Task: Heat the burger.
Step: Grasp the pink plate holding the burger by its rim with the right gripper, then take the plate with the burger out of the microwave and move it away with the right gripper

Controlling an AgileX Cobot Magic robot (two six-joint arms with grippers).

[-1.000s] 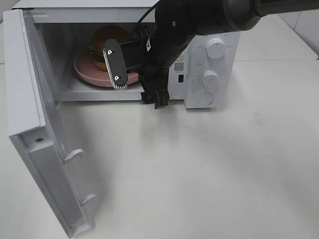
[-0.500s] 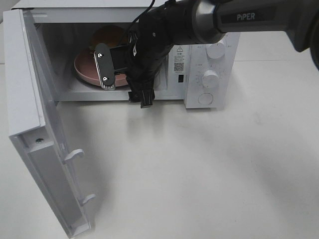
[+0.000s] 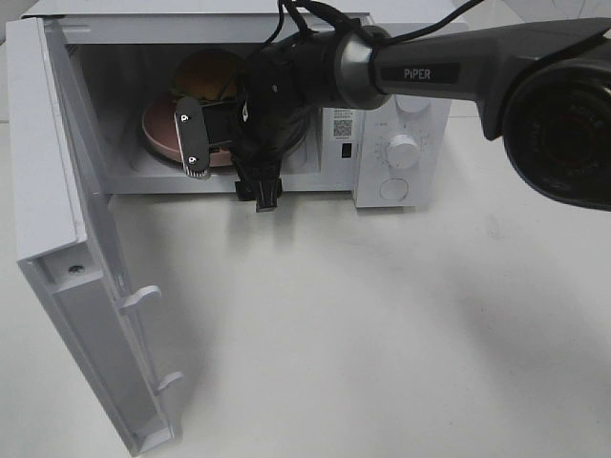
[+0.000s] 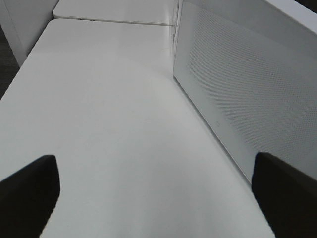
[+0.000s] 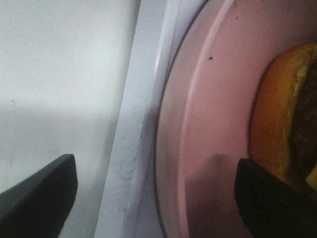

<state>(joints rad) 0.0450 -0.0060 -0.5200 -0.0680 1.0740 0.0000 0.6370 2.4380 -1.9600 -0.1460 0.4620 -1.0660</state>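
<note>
We find the burger (image 3: 205, 72) on its pink plate (image 3: 158, 134) inside the microwave (image 3: 401, 105), upper left of frame. The right gripper (image 5: 156, 191) is spread, gripping nothing, apparently having delivered the plate; the door (image 3: 86, 286) hangs open.

The black right arm (image 3: 458, 72) reaches across from the right, wrist bent downward, its black two-fingered right gripper (image 5: 153, 196) spread wide. The black left gripper (image 4: 158, 191) also stands spread wide.
</note>
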